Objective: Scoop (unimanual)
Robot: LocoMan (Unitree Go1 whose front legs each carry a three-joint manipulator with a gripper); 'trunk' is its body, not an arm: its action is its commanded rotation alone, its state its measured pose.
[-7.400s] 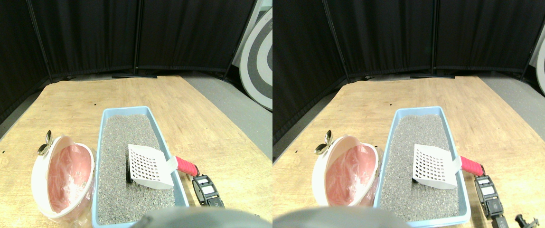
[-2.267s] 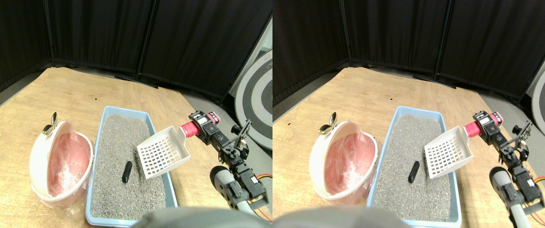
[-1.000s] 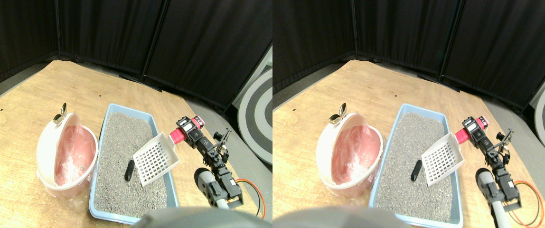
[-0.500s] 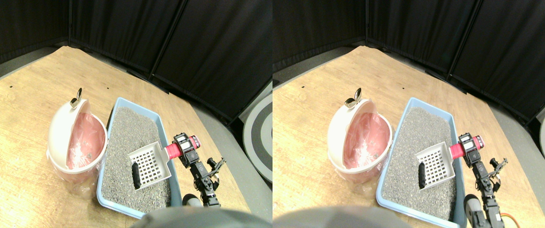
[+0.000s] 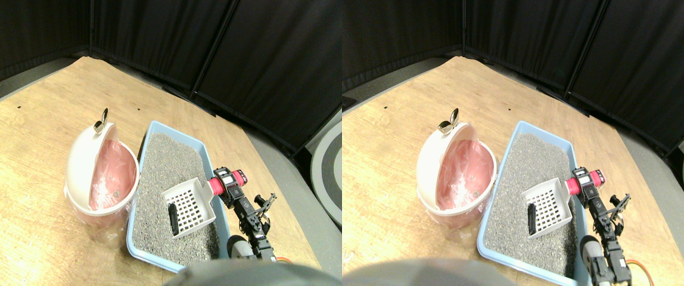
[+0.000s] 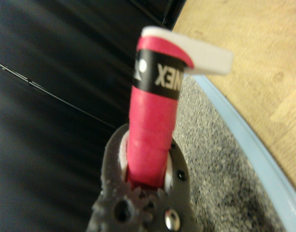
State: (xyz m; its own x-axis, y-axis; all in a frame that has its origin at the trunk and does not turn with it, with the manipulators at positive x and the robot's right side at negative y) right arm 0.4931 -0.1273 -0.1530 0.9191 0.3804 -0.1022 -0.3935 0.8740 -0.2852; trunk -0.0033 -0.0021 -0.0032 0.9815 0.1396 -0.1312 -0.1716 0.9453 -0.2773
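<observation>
Fingers (image 5: 227,182) clamped on one scoop (image 5: 190,205); one dark lump (image 5: 171,218), one tray (image 5: 150,142), one bin (image 5: 83,173).

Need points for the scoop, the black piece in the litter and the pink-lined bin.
scoop (image 5: 188,206): stereo pair view, on the white slotted blade.
black piece (image 5: 171,218): stereo pair view, on its middle, at the scoop's front edge.
pink-lined bin (image 5: 80,173): stereo pair view, on the white outer shell.

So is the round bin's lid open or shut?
Open. The white lid stands tipped up, showing the pink liner inside the bin.
</observation>
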